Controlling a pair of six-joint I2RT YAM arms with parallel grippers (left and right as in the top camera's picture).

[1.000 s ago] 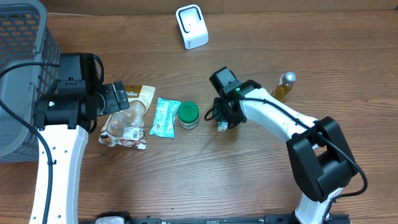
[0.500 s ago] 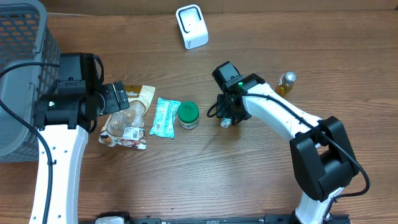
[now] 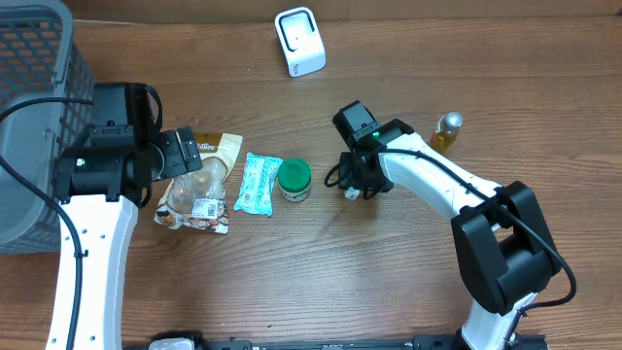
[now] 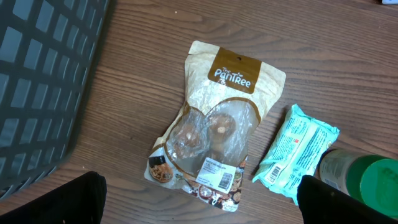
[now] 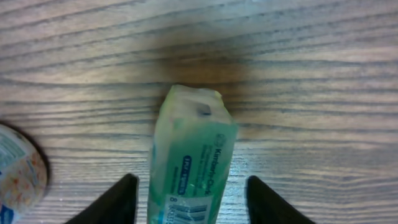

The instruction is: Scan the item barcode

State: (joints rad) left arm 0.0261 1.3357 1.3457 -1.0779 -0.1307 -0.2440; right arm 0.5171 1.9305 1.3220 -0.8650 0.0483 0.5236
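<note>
A slim green tissue packet [image 5: 189,162] with a barcode label at its near end lies flat on the wood. My right gripper [image 5: 193,202] straddles it, open, with a gap of table showing on each side between the packet and the fingers [image 5: 118,202]. From overhead the right gripper [image 3: 354,185] sits just right of the green-lidded jar, hiding most of the packet [image 3: 348,194]. The white barcode scanner [image 3: 299,41] stands at the table's far edge. My left gripper [image 4: 202,199] is wide open, hovering over a tan PanTree snack pouch [image 4: 214,124], holding nothing.
A teal wrapped packet [image 3: 258,183] and a green-lidded jar [image 3: 294,179] lie between the pouch [image 3: 199,190] and the right gripper. A grey mesh basket [image 3: 29,117] fills the far left. A small golden bottle [image 3: 445,134] stands to the right.
The right gripper's jaws have spread apart from the green packet, and the right arm has shifted slightly to the right. The left arm has not moved.
</note>
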